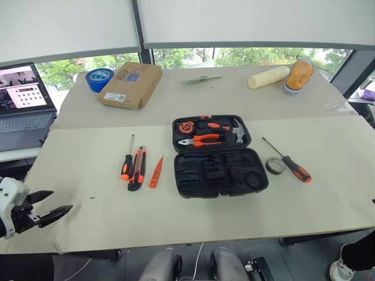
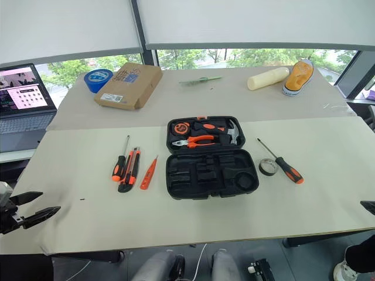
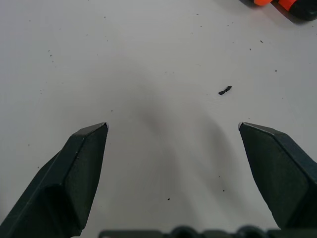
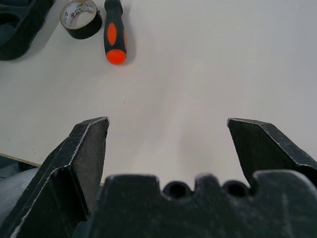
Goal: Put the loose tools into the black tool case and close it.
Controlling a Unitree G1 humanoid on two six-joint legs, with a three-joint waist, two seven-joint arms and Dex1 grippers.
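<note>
The black tool case point(image 1: 219, 156) lies open in the middle of the table point(image 1: 88, 175). Left of it lie a screwdriver point(image 1: 127, 161), a utility knife point(image 1: 138, 169) and a slim orange tester point(image 1: 156, 172). Right of it sit a small dark tape roll point(image 1: 275, 165) and another screwdriver point(image 1: 289, 162) (touching). The left gripper point(image 1: 50, 206) and right gripper point(image 4: 167, 126) are both wide open, holding nothing.

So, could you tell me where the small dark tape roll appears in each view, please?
Left eye: tape roll, right of the black tool case.
Right eye: the same place.
Left wrist: not in it.
Right wrist: top left, beside the screwdriver.
Shared landmark: that screwdriver.
</note>
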